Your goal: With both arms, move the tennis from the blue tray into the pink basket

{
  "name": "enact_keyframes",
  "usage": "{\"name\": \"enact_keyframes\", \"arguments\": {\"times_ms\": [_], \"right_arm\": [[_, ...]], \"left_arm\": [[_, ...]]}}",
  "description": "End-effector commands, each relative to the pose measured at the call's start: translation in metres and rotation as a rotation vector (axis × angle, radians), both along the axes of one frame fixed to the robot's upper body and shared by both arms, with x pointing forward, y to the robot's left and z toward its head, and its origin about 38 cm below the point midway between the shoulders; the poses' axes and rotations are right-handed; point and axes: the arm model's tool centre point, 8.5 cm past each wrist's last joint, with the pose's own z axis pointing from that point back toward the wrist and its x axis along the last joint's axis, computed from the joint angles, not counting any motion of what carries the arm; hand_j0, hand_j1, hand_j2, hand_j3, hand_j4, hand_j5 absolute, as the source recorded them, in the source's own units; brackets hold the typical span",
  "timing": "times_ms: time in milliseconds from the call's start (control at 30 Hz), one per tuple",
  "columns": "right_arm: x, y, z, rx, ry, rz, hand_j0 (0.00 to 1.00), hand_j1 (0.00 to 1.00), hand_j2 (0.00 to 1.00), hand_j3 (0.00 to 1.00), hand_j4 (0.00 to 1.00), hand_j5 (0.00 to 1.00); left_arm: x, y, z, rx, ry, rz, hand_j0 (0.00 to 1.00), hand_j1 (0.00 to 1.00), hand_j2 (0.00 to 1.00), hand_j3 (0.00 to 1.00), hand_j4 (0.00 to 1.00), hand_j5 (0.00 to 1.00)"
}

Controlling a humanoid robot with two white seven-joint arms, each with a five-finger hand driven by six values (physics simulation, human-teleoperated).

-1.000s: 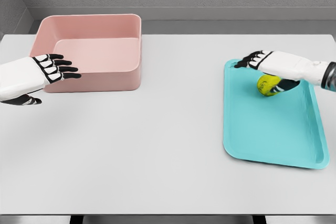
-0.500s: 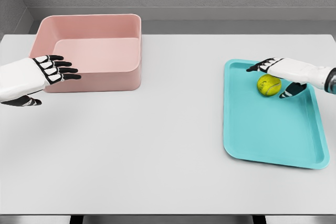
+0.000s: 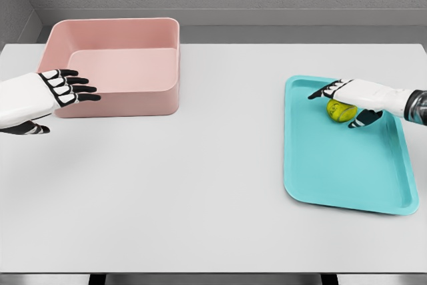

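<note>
My right hand (image 3: pixel 350 97) arched over the tennis ball (image 3: pixel 341 111) on the blue tray (image 3: pixel 347 165), fingers spread, not yet gripping; my left hand (image 3: pixel 47 93) waited open beside the pink basket (image 3: pixel 113 65).

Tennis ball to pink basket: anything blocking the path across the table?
Nothing visible. The tennis ball sits on the blue tray under the right hand; bare tabletop lies between the tray and the pink basket. The left hand hovers open at the basket's front left, off the direct line.
</note>
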Motion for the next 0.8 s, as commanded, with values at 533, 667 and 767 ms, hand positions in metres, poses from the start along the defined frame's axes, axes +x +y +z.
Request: {"name": "enact_keyframes", "arguments": {"times_ms": [533, 667, 767], "right_arm": [[0.0010, -0.0084, -0.0035, -0.025, 0.008, -0.022, 0.75, 0.75, 0.75, 0.75, 0.75, 0.75], [0.0014, -0.0084, -0.0028, -0.025, 0.006, -0.022, 0.67, 0.67, 0.67, 0.67, 0.67, 0.67], [0.0016, -0.0085, -0.0023, -0.024, 0.005, -0.022, 0.60, 0.60, 0.60, 0.60, 0.60, 0.60]], "left_arm": [[-0.0003, 0.0004, 0.0018, -0.003, -0.001, 0.001, 1.00, 1.00, 1.00, 1.00, 1.00, 1.00], [-0.0004, 0.0000, 0.0019, -0.003, -0.001, -0.001, 1.00, 1.00, 1.00, 1.00, 1.00, 1.00], [-0.0005, -0.0001, 0.0014, -0.003, 0.000, -0.001, 1.00, 1.00, 1.00, 1.00, 1.00, 1.00]]}}
